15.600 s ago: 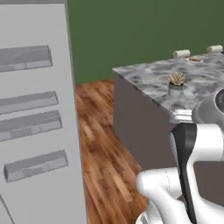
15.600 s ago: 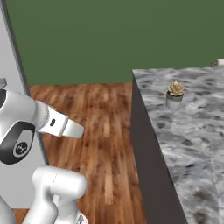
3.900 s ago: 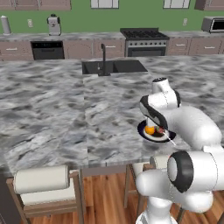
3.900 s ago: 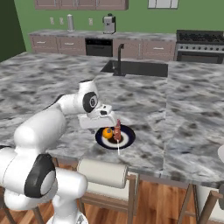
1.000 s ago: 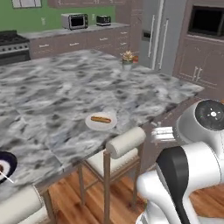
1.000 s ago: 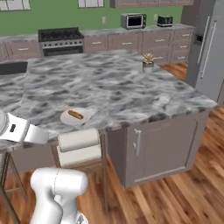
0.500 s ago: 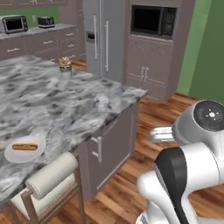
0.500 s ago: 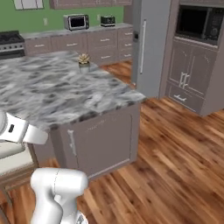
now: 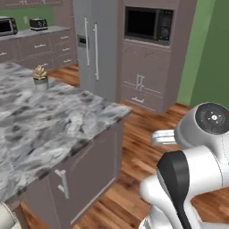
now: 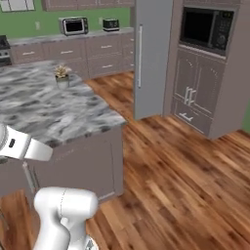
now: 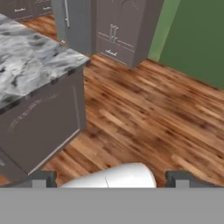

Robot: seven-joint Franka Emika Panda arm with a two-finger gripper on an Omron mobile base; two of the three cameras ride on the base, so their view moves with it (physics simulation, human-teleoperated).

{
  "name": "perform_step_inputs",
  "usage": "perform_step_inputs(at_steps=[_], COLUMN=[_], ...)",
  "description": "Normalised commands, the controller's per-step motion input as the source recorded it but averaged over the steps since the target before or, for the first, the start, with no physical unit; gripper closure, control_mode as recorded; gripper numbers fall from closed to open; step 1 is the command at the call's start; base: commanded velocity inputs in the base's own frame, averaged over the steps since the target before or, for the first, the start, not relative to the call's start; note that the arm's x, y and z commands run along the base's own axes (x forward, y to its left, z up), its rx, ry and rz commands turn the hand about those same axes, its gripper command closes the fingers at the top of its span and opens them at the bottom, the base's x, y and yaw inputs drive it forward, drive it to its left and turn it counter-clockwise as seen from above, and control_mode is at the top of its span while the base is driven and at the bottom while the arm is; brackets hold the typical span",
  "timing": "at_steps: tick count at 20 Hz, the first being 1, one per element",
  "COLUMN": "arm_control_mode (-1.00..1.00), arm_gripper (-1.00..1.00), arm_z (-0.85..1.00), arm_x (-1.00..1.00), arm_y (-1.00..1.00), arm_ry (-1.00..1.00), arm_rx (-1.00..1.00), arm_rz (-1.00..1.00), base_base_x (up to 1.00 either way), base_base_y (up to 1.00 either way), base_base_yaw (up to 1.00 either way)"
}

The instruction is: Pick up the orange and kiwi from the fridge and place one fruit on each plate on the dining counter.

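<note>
The grey steel fridge (image 9: 99,47) stands with its doors closed past the far end of the dining counter (image 9: 53,118), beside a tall cabinet. The right base view has the fridge (image 10: 152,58) behind the counter's corner (image 10: 73,114). In the hand view my gripper (image 11: 110,179) is open with nothing between its fingertips (image 11: 43,178), high above the wood floor beside the counter's end (image 11: 39,65); the fridge (image 11: 76,19) is at the top left. The orange, the kiwi and both plates are out of view.
A small potted plant (image 9: 40,75) sits on the marbled top. A built-in microwave (image 9: 147,24) sits in the tall cabinet right of the fridge. A toaster (image 10: 111,23) and a toaster oven (image 10: 73,25) stand on the wall counter. Wood floor (image 10: 185,185) lies open toward the fridge.
The whole picture has shifted: the camera has swung right and closer to the fridge. The white plate with the hot dog has left the views, and the stool almost has.
</note>
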Motion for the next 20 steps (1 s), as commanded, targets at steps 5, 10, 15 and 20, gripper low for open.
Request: perform_step_inputs(at_steps=[5, 10, 15, 20], arm_control_mode=[1.0, 1.0, 1.0, 1.0], arm_gripper=[-1.0, -1.0, -1.0, -1.0], arm_z=[0.0, 0.0, 0.0, 0.0], arm_x=[0.0, 0.0, 0.0, 0.0], arm_y=[0.0, 0.0, 0.0, 0.0], arm_ry=[0.0, 0.0, 0.0, 0.0], arm_rx=[0.0, 0.0, 0.0, 0.0], arm_rz=[0.0, 0.0, 0.0, 0.0], base_base_x=[0.84, 0.89, 0.96, 1.0], base_base_y=[-1.0, -0.9, -0.75, -0.61], base_base_yaw=[0.16, 0.24, 0.31, 0.36])
